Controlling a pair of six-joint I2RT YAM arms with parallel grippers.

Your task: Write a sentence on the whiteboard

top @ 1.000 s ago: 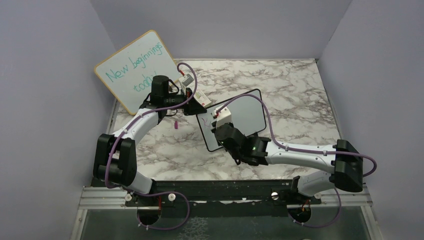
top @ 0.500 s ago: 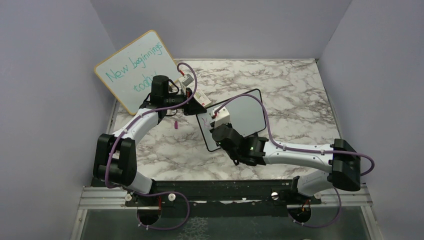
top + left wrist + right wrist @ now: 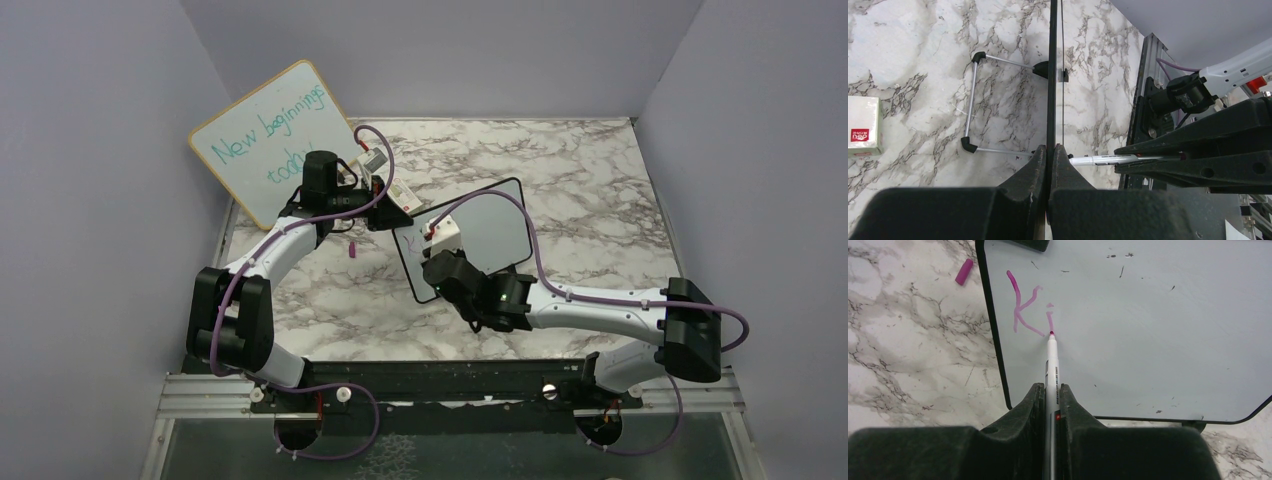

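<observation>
Your right gripper [image 3: 1050,388] is clamped narrow around the barrel of a white marker [image 3: 1052,360], whose pink tip touches the whiteboard [image 3: 1158,325] at the foot of the "i". Only "Ki" of the sentence [image 3: 1029,310] is on the board, near its upper left corner in the right wrist view. That view cuts off the board's top and right edges. From the top camera the "K" shows clear of the right wrist, faint but readable. The whiteboard stands tilted near the middle of the marble table [image 3: 600,200]. Your left gripper [image 3: 1050,150] is closed tight on the board's thin black frame. The left wrist view sees the board edge-on, so its face cannot be read there, though the wire stand [image 3: 970,107] behind it shows. A pink cap [image 3: 964,271] lies on the table just left of the board. A small white box [image 3: 864,125] with a red label is cut off at the frame's edge, the label reading "deli". The wood-framed board [image 3: 265,135] leans at the far left, its lower corner and last teal letters covered by the left arm.
</observation>
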